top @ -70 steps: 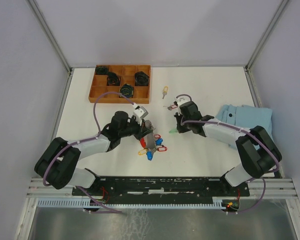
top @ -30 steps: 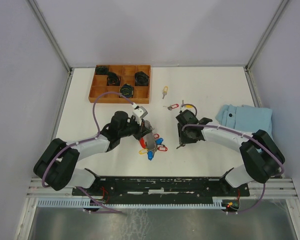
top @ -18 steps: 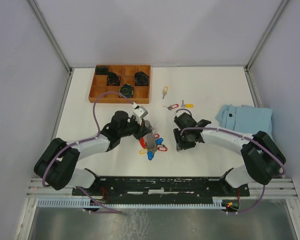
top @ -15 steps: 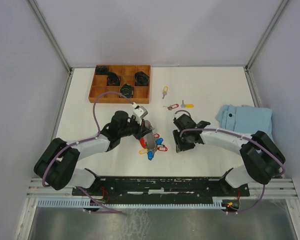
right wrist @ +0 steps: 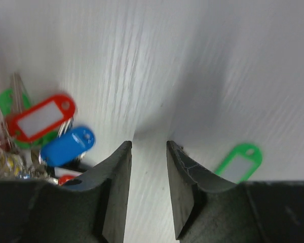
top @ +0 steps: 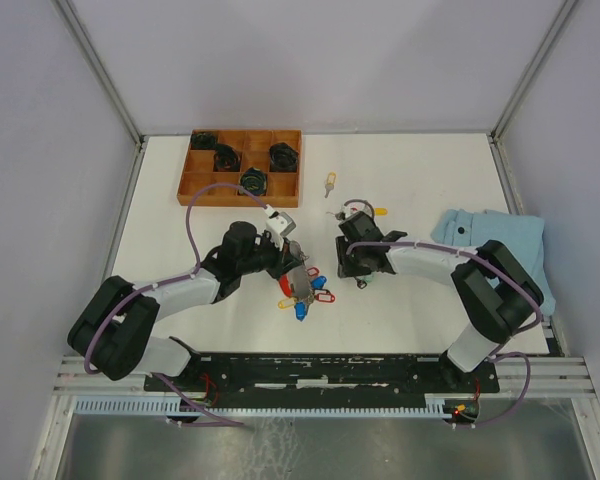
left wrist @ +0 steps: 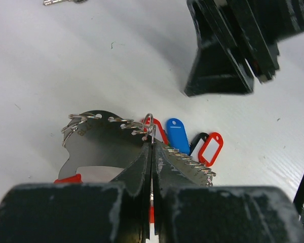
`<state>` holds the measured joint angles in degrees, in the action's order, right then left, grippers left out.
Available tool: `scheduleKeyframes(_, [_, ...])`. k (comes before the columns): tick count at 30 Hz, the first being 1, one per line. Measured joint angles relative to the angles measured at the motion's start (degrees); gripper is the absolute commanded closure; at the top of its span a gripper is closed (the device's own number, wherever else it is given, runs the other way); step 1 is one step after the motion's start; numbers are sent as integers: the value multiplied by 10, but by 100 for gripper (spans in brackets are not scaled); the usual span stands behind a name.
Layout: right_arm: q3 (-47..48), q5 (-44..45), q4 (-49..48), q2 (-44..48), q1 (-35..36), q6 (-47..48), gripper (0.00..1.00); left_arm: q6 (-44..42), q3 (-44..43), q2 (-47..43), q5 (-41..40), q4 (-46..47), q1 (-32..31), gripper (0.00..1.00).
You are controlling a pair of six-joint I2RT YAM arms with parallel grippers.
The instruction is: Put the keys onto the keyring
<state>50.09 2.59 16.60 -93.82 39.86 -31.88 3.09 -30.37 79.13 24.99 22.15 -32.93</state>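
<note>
White table (top: 430, 170) between pale walls (top: 310, 60) bears keyring (top: 300, 285), keys (top: 329, 182), wooden tray (top: 205, 186).

Four loose keys (top: 329, 183), one keyring (top: 300, 285), four black parts (top: 283, 155) in one tray (top: 230, 200), one cloth (top: 490, 240).

Orange wooden compartment tray (top: 210, 186) at ten o'clock on white table (top: 420, 170), holding four black round parts (top: 283, 155); light-blue cloth (top: 500, 240) at three o'clock.

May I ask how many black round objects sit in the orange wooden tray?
4 black round objects in the orange wooden tray: far left corner, just right of it, right side, near edge. None seems hidden.
</note>
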Motion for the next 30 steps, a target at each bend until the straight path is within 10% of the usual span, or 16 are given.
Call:
scheduleKeyframes(11, [53, -14, 4, -38, -77, 59, 52, 0, 0, 0, -7, -15, 0, 97])
scheduleKeyframes(30, [61, -41, 108, -34, -129, 111, 75, 0, 0, 0, -7, -21, 0, 97])
